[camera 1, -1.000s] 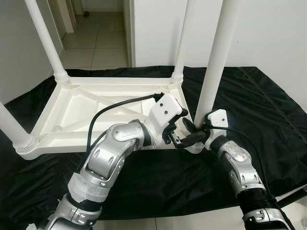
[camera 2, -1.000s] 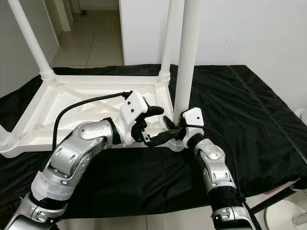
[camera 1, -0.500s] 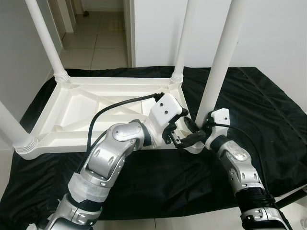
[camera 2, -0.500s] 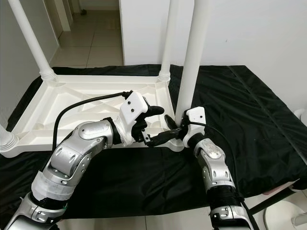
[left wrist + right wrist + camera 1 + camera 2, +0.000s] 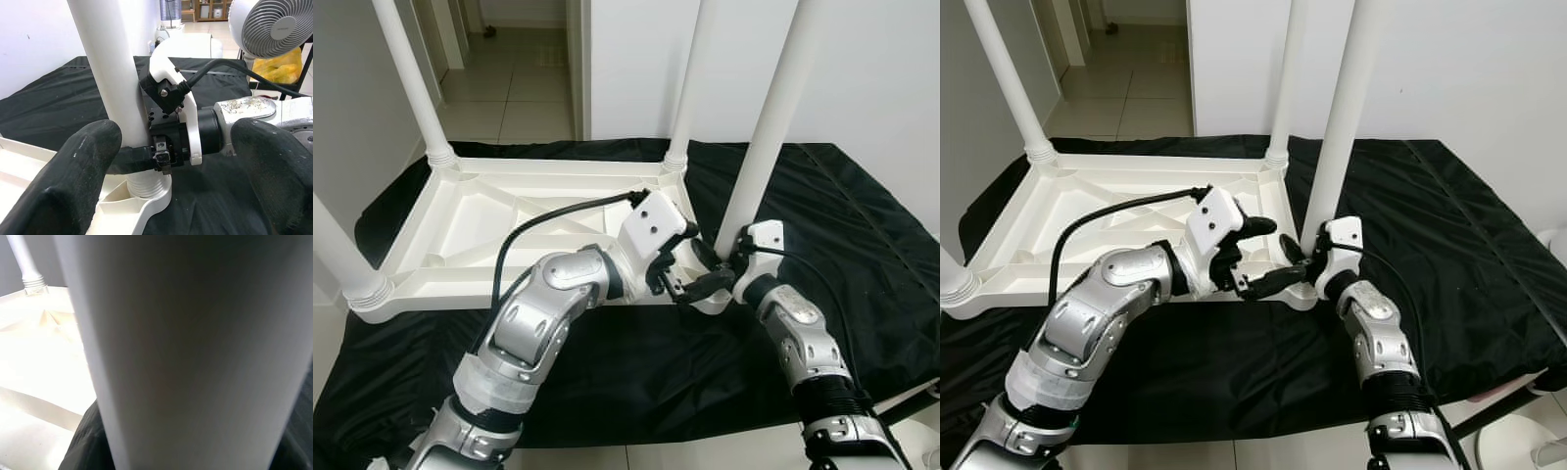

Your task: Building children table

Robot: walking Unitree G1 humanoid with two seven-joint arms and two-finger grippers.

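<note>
Right gripper (image 5: 1295, 273): clenched around the base of the near-right white round plastic leg (image 5: 1340, 127), just above its threaded collar, at the near right corner of the table top.
Left gripper (image 5: 171, 161): released, its two black padded fingers (image 5: 80, 161) spread apart, hovering just beside that same leg base without touching it.
Task's thing: white moulded plastic children's table top (image 5: 489, 220), lying upside down on the black glossy sheet (image 5: 842, 206) that covers the work table.
Progress: four legs stand in the corner sockets. The near-right leg leans outward, so I judge it not yet seated or tightened; the far-left leg (image 5: 406, 78) also tilts. Left to do: tightening, then turning the table upright.
Materials: smooth matt tubes, ribbed collars, underside braced by diagonal ribs; the sheet is crinkled and shiny.
</note>
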